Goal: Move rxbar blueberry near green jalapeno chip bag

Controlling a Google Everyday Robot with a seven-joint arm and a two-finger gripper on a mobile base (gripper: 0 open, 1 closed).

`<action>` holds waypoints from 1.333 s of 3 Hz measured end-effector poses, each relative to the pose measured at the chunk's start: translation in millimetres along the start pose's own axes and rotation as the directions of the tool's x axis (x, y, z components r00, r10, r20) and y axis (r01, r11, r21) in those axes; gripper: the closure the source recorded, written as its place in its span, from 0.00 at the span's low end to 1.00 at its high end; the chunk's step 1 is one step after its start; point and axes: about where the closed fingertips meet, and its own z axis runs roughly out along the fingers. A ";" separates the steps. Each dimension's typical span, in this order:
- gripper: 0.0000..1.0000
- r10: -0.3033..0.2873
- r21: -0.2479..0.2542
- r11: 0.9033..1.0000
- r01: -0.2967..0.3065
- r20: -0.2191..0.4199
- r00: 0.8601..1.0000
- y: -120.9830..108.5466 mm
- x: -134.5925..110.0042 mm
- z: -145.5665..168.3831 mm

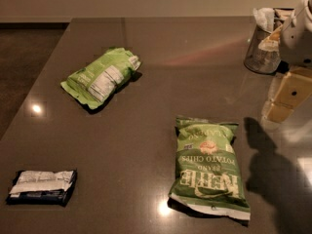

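Note:
The rxbar blueberry (42, 186) lies flat at the front left of the table, a small dark navy bar with a white label panel facing up. The green jalapeno chip bag (208, 172) lies flat at the front right of centre, its white "Kettle Brand Potato Chips" lettering upside down to me and its white edge nearest me. My gripper (286, 97) hangs at the right edge of the view, above the table and to the upper right of the chip bag, far from the bar. It holds nothing that I can see.
A lighter green bag (101, 77) with a white nutrition-facts panel lies at the back left. A clear cup (263, 45) stuffed with napkins stands at the back right, beside my arm. The dark table (161, 116) ends at the left against a darker floor.

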 end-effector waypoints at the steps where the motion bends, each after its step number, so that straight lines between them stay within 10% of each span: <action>1: 0.00 0.000 0.000 1.000 0.000 0.000 1.000 0.0 0.0 0.0; 4: 0.00 0.005 -0.078 0.997 0.007 0.162 0.987 37.2 -64.4 26.2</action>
